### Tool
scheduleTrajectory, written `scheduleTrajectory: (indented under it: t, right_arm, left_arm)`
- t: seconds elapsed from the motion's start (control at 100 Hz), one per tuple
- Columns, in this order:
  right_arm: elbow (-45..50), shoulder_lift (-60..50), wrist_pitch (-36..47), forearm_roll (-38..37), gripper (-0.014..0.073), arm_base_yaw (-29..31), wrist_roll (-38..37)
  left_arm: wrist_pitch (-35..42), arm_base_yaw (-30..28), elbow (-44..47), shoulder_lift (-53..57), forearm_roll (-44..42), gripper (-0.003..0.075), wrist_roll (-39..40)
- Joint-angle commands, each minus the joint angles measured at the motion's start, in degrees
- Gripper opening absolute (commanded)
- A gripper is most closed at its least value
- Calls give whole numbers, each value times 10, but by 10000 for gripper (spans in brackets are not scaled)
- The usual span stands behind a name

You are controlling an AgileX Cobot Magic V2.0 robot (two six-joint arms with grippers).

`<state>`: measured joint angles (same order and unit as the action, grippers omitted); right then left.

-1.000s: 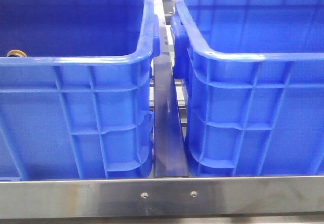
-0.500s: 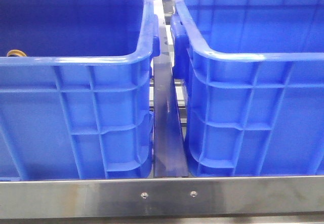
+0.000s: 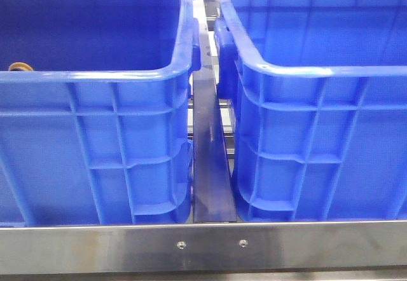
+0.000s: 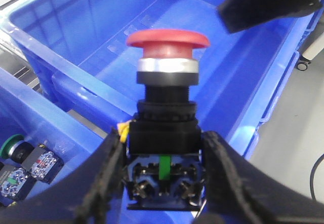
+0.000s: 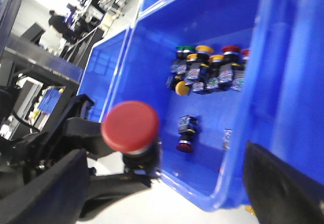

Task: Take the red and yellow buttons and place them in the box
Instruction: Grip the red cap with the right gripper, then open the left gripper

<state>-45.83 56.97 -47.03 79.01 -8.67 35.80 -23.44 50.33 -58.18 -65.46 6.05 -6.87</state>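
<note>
Holding the red mushroom-capped push button (image 4: 167, 107) upright by its black contact block, cap pointing away from the wrist, the left pincer (image 4: 163, 183) hangs above the big blue ribbed plastic crate (image 4: 243, 82), while the right pincer (image 5: 167, 193) stands wide and empty nearby.

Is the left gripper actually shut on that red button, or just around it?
Shut on it: left gripper fingers press both sides of the red button's black body.
</note>
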Motion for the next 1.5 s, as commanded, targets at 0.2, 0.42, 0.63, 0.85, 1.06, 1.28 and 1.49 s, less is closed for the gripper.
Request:
scheduleTrajectory:
  t: [0.2, 0.42, 0.63, 0.85, 1.06, 1.28, 1.49]
  right_arm:
    - [-76, 75, 46, 40, 633, -94, 22]
    - [-122, 131, 46, 40, 633, -136, 28]
    - [-127, 140, 47, 40, 517, -143, 32]
    - [-127, 140, 45, 39, 175, -143, 40]
    - [-127, 140, 47, 36, 136, -143, 52]
    - [-127, 140, 55, 33, 136, -143, 70]
    - [-127, 132, 87, 33, 136, -128, 100]
  left_arm:
    - [47, 3, -16, 11, 6, -19, 0]
    - [47, 3, -16, 11, 6, -19, 0]
    - [47, 3, -16, 11, 6, -19, 0]
    - [45, 3, -16, 11, 6, -2, 0]
    - [43, 3, -16, 11, 6, 327, 0]
    - [43, 3, -16, 11, 6, 666, 0]
    - [36, -30, -16, 11, 6, 659, 29]
